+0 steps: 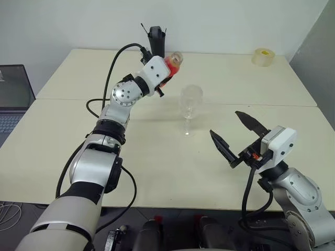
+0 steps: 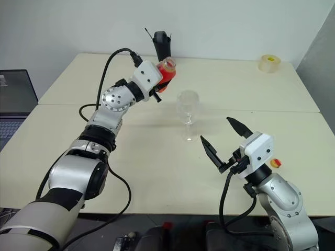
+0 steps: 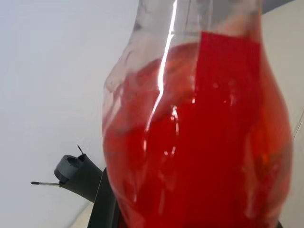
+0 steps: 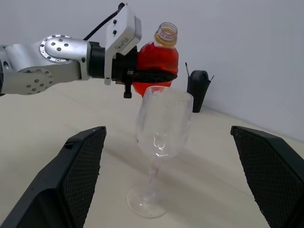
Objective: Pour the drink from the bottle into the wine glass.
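Note:
My left gripper (image 1: 168, 74) is shut on the bottle (image 1: 174, 61) and holds it up in the air, above the table and just behind and to the left of the wine glass (image 1: 191, 104). The bottle (image 4: 159, 61) leans a little, its open neck pointing up, with no cap on it. The red drink (image 3: 199, 142) fills most of the bulbous body. The wine glass (image 4: 161, 128) stands upright on the table and looks empty. Nearer the front edge, to the right of the glass, my right gripper (image 1: 225, 123) is open and faces the glass, its fingers (image 4: 80, 161) spread wide.
A tall black cup (image 1: 156, 39) stands at the back of the table (image 1: 78, 141) behind the bottle. A roll of tape (image 1: 263, 56) lies at the back right corner. A laptop (image 1: 13, 97) sits off the table's left side.

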Controlling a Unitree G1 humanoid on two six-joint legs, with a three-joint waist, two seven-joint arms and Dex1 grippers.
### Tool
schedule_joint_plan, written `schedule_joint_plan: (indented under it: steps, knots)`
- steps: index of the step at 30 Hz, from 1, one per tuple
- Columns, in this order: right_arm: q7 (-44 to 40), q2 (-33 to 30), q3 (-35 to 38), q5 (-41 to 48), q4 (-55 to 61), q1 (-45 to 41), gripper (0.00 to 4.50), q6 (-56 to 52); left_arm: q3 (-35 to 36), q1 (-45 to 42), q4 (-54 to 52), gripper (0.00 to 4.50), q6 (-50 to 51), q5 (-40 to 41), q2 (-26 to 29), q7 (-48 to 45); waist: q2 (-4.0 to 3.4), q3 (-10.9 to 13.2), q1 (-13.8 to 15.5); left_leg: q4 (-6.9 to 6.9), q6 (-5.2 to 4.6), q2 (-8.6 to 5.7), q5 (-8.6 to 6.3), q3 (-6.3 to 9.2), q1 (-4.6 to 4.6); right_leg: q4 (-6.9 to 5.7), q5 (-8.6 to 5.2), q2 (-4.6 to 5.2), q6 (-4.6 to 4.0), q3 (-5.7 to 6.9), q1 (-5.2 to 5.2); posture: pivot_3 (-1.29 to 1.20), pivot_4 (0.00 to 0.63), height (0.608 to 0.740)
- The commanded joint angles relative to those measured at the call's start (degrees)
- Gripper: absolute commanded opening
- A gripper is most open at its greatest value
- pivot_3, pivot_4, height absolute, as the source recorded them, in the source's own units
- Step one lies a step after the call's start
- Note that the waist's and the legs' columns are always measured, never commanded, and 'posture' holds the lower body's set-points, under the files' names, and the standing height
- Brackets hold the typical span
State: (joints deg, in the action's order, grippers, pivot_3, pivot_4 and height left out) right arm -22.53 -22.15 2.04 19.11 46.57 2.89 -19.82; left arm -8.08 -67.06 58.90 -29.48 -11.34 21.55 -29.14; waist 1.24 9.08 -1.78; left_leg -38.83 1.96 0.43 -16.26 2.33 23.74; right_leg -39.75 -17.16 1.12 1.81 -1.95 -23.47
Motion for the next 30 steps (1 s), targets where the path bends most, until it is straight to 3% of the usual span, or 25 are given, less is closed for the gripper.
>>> schedule_joint_plan:
  steps: [1, 30]
  knots:
    - [-0.13, -0.43, 0.08, 0.01, 0.64, -0.98, 4.50, 0.63, -1.41, -2.42, -1.65, 0.99, -4.28, -2.71, 1.32, 1.97, 0.00, 0.00, 0.03, 0.00, 0.00, 0.00, 0.00, 0.00, 0.00, 0.00, 0.00, 0.00, 0.00, -0.01, 0.00, 0.00, 0.150, 0.740]
    - [1.34, -0.74, 0.73, 0.32, 0.29, -1.90, 4.50, -1.64, -9.93, -4.90, 1.33, 0.98, -10.42, -18.15, 4.80, 15.59, 0.00, 0.00, 0.02, -0.04, 0.00, -0.04, 0.00, -0.01, -0.01, -0.11, 0.00, 0.01, 0.00, -0.01, -0.01, 0.00, 0.150, 0.740]
